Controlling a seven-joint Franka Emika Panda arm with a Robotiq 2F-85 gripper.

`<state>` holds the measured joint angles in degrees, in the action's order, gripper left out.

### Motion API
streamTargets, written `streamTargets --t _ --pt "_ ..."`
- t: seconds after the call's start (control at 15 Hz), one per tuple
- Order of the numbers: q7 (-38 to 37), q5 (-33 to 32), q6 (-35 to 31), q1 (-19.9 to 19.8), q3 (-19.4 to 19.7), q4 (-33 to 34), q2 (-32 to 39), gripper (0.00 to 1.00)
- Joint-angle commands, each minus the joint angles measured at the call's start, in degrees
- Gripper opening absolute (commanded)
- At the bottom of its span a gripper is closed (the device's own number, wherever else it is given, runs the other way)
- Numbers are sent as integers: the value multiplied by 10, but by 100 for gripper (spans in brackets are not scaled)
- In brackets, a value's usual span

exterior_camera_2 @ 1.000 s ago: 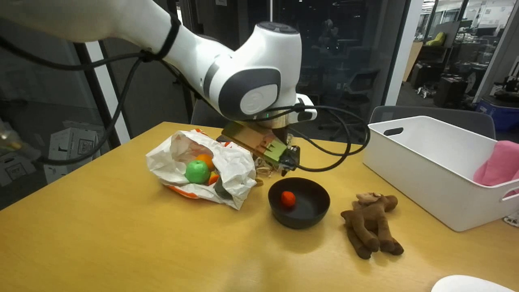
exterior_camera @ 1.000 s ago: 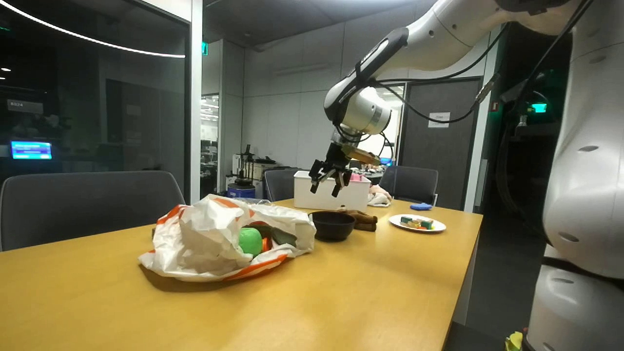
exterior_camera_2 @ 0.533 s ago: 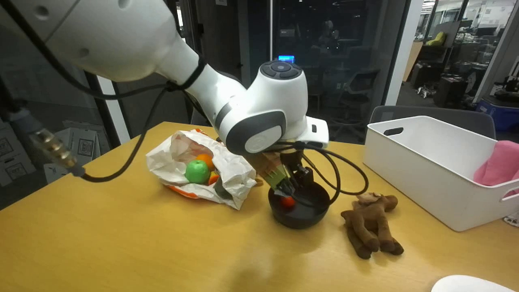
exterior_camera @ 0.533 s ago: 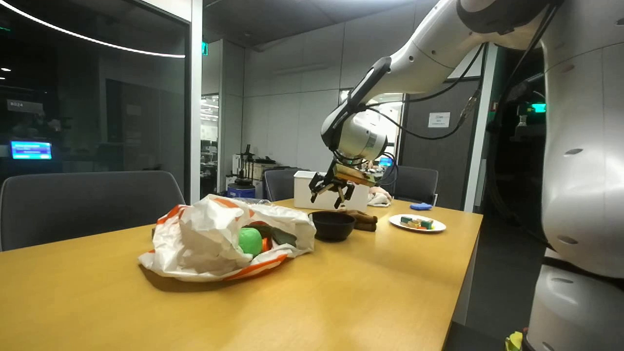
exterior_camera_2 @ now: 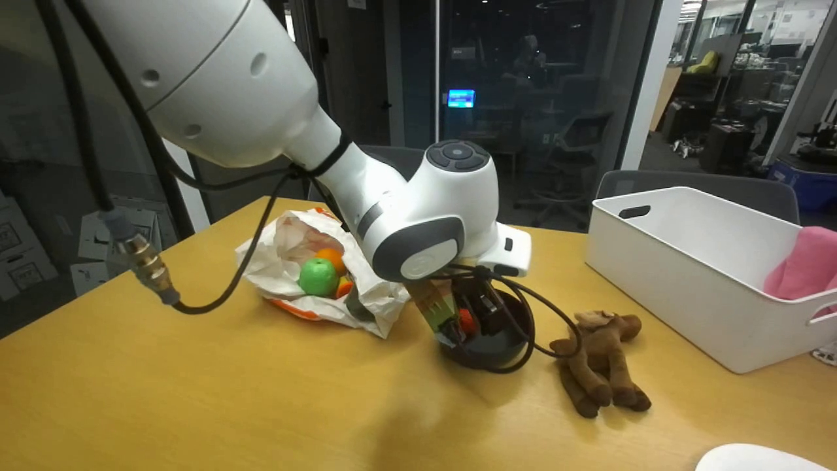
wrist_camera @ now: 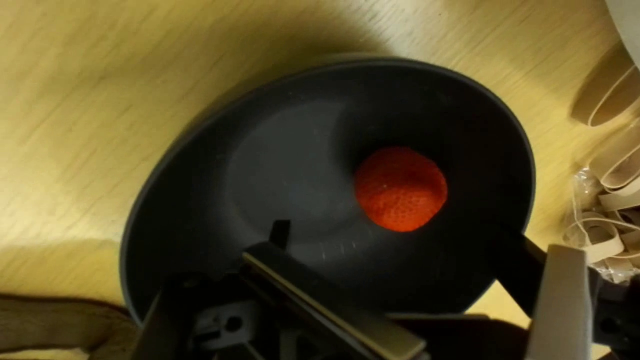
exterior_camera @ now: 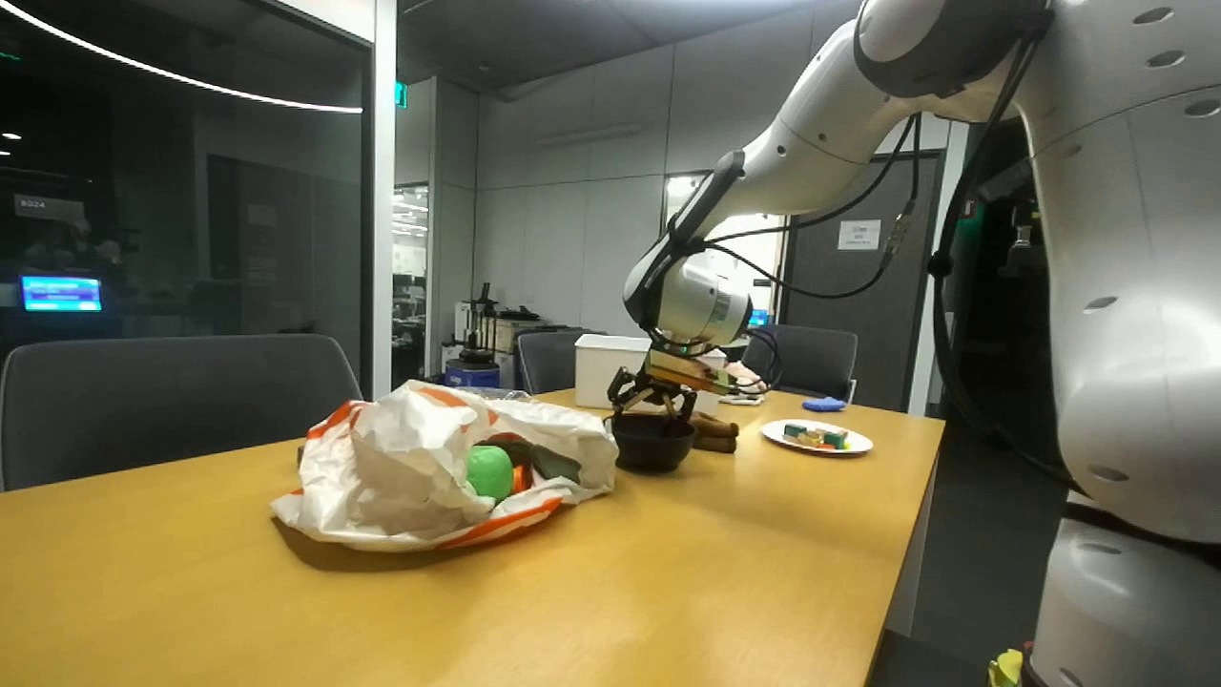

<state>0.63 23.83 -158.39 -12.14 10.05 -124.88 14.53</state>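
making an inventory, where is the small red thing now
In the wrist view, the small red thing lies inside the black bowl, right of its centre, near the open gripper.

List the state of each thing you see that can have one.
Gripper: open, nothing held
Black bowl: upright, red round object inside
White bag: crumpled, mouth open, green apple inside
White bin: open-topped, pink cloth inside
Brown plush toy: lying down
Plate: face up, small blocks on it
Blue screen: lit

The white arm (exterior_camera_2: 366, 186) has grey panels (exterior_camera_2: 395, 245) and black cables (exterior_camera_2: 76, 104).
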Motion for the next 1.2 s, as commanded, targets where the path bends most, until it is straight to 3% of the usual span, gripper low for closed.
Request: streamTargets --t 0.0,0.33,0.4,0.47,0.6,1.0,1.13 --pt "-28 -10 -13 -8 -8 16 21 100" --pt "-43 -31 -9 -6 -4 26 37 100" --pt "-44 -34 -10 -6 -4 28 39 95" --pt "-45 -34 -9 -7 -5 29 40 74" --pt "-47 -38 -8 -7 -6 29 37 71" --pt "-54 -50 -5 -4 -6 31 34 24" --pt "-55 -56 -8 0 -6 26 22 23"
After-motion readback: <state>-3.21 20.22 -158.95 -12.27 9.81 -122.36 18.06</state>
